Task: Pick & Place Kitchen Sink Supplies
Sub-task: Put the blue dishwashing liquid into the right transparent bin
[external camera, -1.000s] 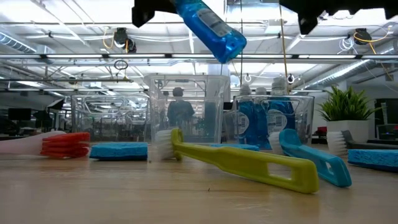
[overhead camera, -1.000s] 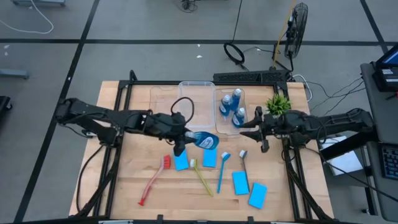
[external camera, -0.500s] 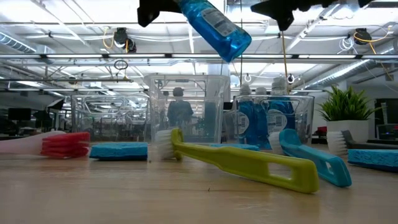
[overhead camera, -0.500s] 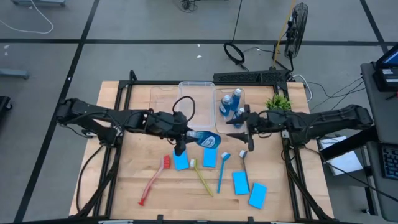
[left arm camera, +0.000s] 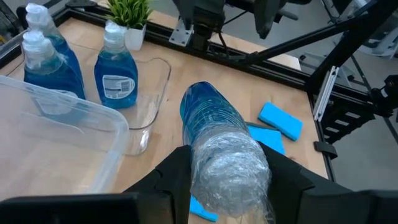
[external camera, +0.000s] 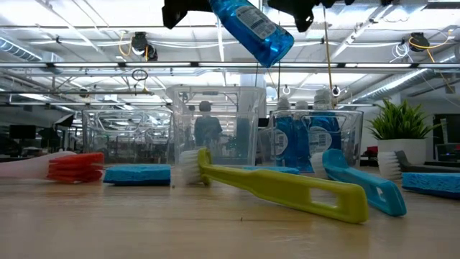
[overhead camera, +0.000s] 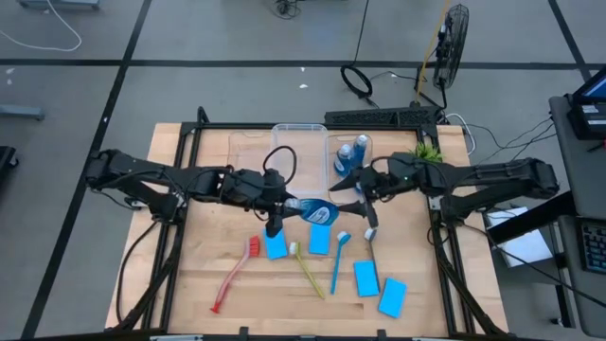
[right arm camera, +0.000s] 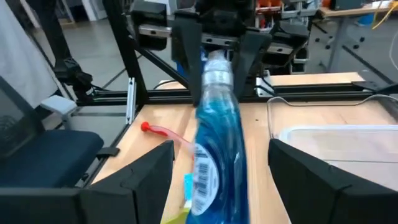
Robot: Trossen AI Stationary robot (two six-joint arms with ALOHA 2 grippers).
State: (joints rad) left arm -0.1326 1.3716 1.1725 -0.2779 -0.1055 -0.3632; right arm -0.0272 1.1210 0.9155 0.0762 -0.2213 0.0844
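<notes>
The left gripper (overhead camera: 284,203) is clamped on the neck end of a blue bottle (overhead camera: 313,212), held slanting in the air over the middle of the table (overhead camera: 189,284); the right gripper (overhead camera: 343,197) faces the bottle's base with its fingers spread wide, one on each side, and touching nothing.

Only the low view shows how high the bottle (external camera: 253,29) hangs, well clear of the yellow-green brush (external camera: 287,188) and the sponge (external camera: 136,174) on the boards; the left wrist view shows three more bottles (left arm camera: 115,67) upright in the clear bin (left arm camera: 149,93) beside the potted plant (left arm camera: 129,14); from above that bin is partly hidden by the right arm.

The bottle carries a white label (right arm camera: 200,177) with a barcode; its print is probably too small to read.

The larger bin (overhead camera: 299,152) stands open just behind both grippers; the red brush (overhead camera: 233,275) lies towards the near left edge, and bare wood lies to the left of it.
</notes>
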